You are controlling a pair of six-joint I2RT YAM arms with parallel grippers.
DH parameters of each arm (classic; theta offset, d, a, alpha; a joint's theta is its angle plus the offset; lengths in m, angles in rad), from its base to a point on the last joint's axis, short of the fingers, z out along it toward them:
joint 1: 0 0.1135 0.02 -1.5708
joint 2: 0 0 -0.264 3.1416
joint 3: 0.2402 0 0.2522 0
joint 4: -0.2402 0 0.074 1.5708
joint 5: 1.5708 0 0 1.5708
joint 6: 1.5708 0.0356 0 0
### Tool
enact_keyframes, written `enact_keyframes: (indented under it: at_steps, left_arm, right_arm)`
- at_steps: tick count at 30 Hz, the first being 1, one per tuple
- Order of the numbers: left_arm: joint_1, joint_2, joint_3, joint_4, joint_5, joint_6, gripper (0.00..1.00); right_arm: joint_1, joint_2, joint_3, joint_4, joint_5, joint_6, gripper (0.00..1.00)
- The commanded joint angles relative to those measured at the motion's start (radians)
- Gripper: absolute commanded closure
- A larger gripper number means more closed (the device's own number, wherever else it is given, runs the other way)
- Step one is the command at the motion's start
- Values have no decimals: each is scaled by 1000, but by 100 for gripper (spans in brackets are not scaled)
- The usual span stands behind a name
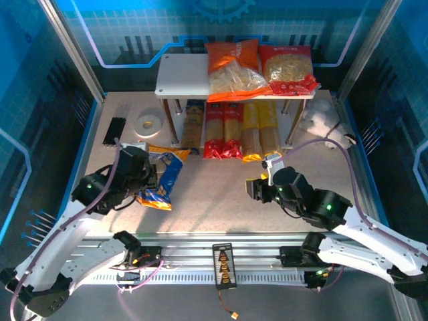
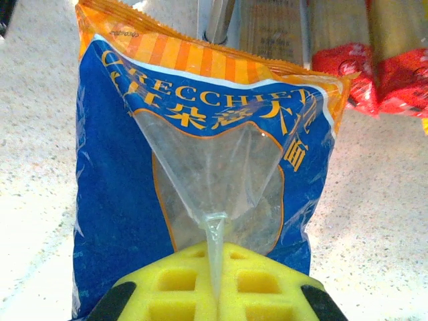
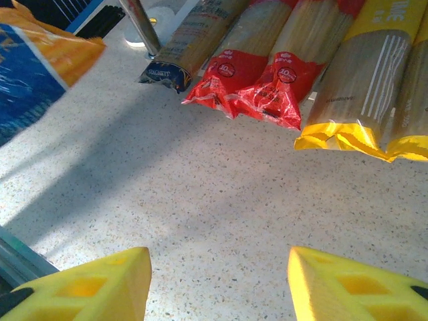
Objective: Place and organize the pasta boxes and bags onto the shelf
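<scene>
We see the left claw (image 2: 215, 284) pressed together on the blue-and-orange bag (image 2: 127, 200), its yellow pads (image 2: 174, 294) pinching the clear film of the window in the bag's face. The bag stretches straight ahead of this claw over the speckled bench (image 2: 374, 221). We cannot tell whether its far end rests on the bench. Beyond the bag's far edge stands a metal post (image 2: 219, 20) of the shelf (image 1: 180, 73).

The right claw (image 3: 217, 284) is spread, with bare bench between its two yellow fingers (image 3: 87, 291), and it grips nothing. Ahead of it the spaghetti packs lie side by side under the shelf's top board, near ends pointing toward the claw. The two red packs (image 3: 231, 73) are straight ahead, the blue-and-yellow pack (image 3: 190, 43) is ahead to its left, and the two yellow packs (image 3: 358, 100) are ahead to its right. The held bag is off to this claw's far left.

From above, the orange bag (image 1: 231, 67) and the red bag (image 1: 287, 67) lie next to each other on the top board, farther out from both claws, with the board's left part bare. A white plush toy (image 1: 322, 120) sits to the right of the shelf. A white ring (image 1: 148, 123) and black sticks (image 1: 115, 130) lie beyond the left claw.
</scene>
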Motion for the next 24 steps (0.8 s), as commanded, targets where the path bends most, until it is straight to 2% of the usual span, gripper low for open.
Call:
enact_keyframes:
  at_steps: [1,7,18,24]
  left_arm:
    - [8,-35,150,-2,-73,65,100]
    - [8,-1,336,-12,-113,147,100]
    - [9,227,698,88,-127,306,100]
    - [8,368,844,175,-112,336,100]
  right_arm:
    - [6,5,44,-22,25,3,43]
    - [6,33,45,-18,13,9,43]
    - [20,108,45,9,-41,14,43]
    - [34,146,42,20,-63,27,44]
